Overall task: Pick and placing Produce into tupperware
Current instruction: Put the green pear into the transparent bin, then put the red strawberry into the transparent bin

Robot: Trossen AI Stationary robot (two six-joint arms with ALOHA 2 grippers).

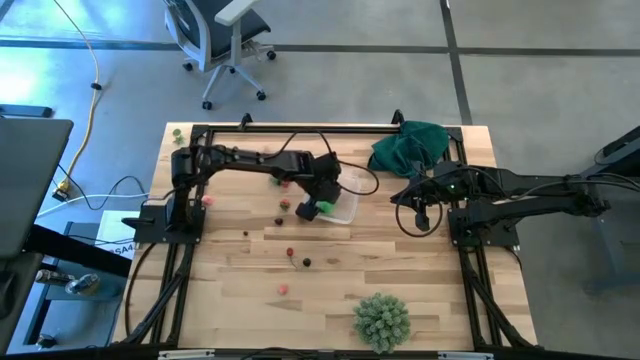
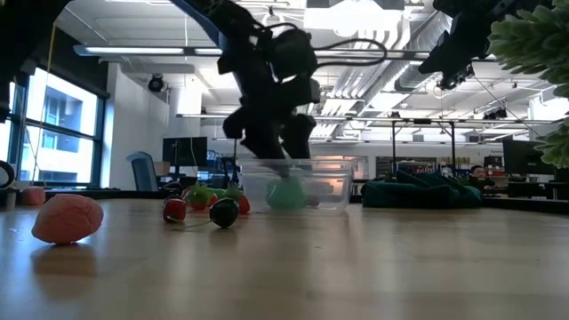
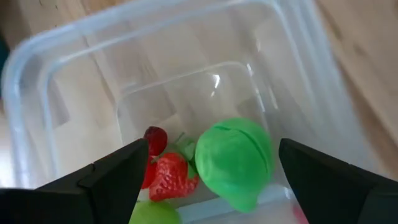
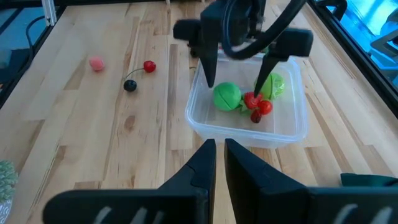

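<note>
The clear tupperware point(image 1: 347, 206) stands on the table right of centre. In it lie a round bright green piece point(image 3: 233, 162), a strawberry point(image 3: 171, 177), a small red berry point(image 3: 155, 140) and a paler green piece point(image 4: 273, 84). My left gripper point(image 3: 212, 149) hangs open just above the tupperware, its fingers on either side of the round green piece without touching it; it also shows in the right wrist view point(image 4: 235, 88). My right gripper point(image 4: 217, 149) is shut and empty, held above the table to the right of the tupperware point(image 4: 249, 134).
Loose small produce lies on the wood left of and nearer than the tupperware: dark and red berries point(image 1: 290, 252) point(image 1: 307, 263) point(image 1: 279, 221) and pink pieces point(image 1: 283, 288) point(image 2: 67, 219). A dark green cloth point(image 1: 410, 148) lies at the far right. A pale spiky ball point(image 1: 381, 320) sits near the front edge.
</note>
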